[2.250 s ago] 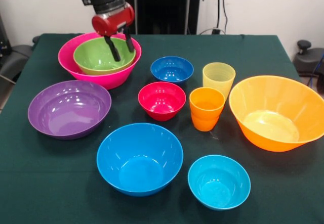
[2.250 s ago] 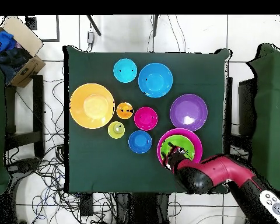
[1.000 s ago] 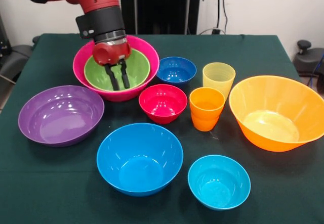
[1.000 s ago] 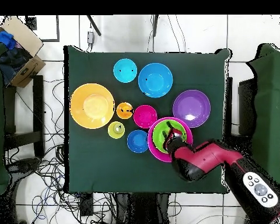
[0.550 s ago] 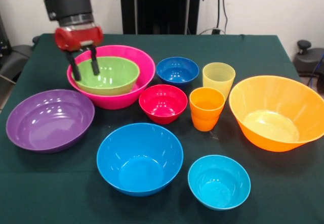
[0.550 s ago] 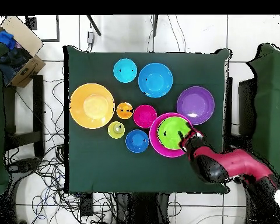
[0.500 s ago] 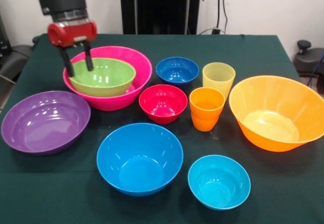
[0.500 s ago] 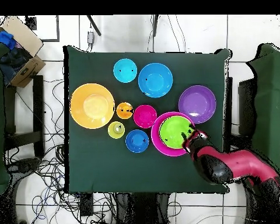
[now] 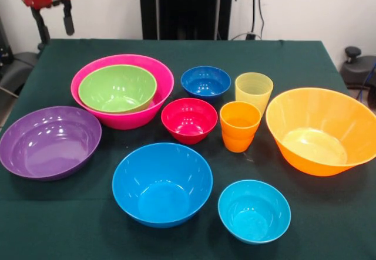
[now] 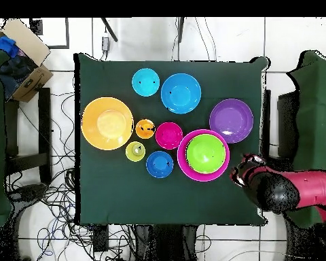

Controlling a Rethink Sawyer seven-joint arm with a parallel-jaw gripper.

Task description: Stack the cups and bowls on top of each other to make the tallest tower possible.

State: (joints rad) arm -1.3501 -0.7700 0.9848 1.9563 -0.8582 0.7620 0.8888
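The pincer (image 9: 53, 19) hangs in the air beyond the far left corner of the bench (image 9: 282, 54) in the front view, well apart from every bowl. Its two dark fingers (image 9: 68, 22) stand apart and nothing is between them.

I take the large pink bowl (image 9: 150, 98) as the landmark. The lime green bowl (image 9: 117, 87) sits nested inside it, and these two make the tower (image 10: 203, 155) as it stands now. The purple bowl (image 9: 48, 142) lies just beside the pink bowl, toward the camera and to the left in the front view. The red bowl (image 9: 188, 118) is just beside the pink bowl on its right, and the dark blue bowl (image 9: 205, 81) is near it, a little farther back. The sky blue bowl (image 9: 161, 183) stands in front of the pink bowl, nearer the camera. The cyan bowl (image 9: 254, 210) is well apart from it, at the front right. The pale yellow cup (image 9: 254, 92) and the orange cup (image 9: 239, 125) stand upright to the right of the red bowl, close to each other. The large orange bowl (image 9: 320, 131) is the farthest from the pink bowl, at the right side of the bench.
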